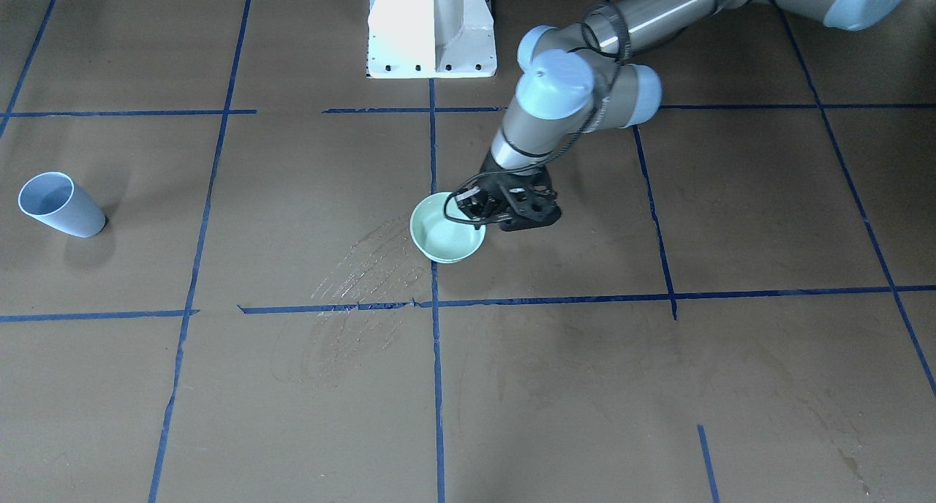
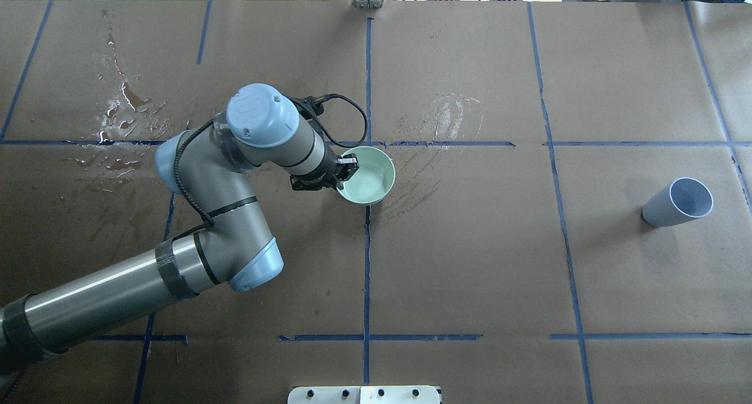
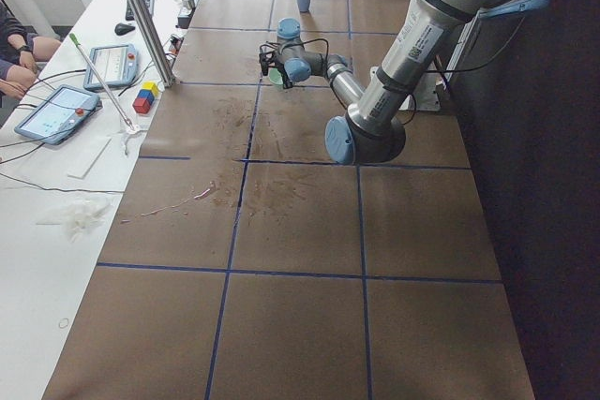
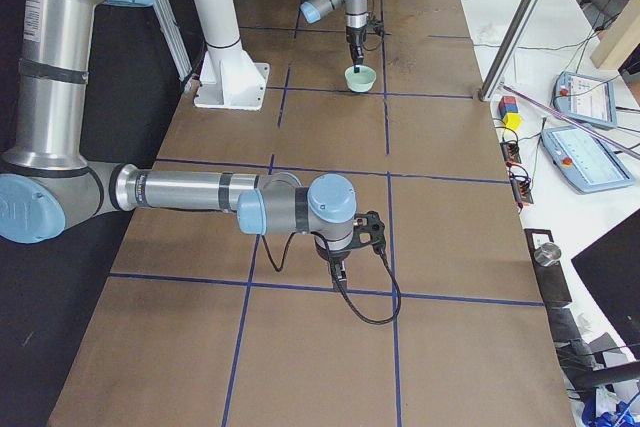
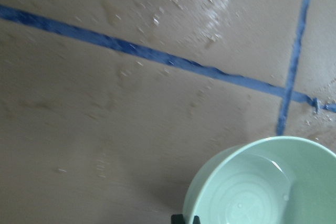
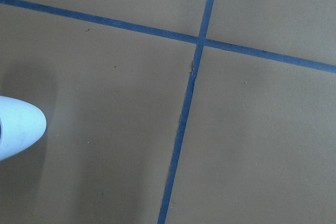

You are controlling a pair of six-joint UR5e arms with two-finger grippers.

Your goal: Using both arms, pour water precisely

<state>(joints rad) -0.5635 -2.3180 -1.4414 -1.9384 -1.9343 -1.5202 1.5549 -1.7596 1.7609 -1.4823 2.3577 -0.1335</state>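
L hand (image 2: 346, 169) clamps mint bowl (image 2: 392, 172) rim, shallow water (image 2: 364, 184) inside; blue cup (image 2: 662, 212) well apart.

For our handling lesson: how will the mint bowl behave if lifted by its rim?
Mint bowl looks rigid, probably keeping shape. Its water would likely slosh if tilted. Held at one rim edge by the left hand, it may tip.

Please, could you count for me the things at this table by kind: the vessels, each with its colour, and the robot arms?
Mint-green bowl: 1
Pale blue cup: 1
Grey robot arms: 2, the left arm and the right arm
Total: 4
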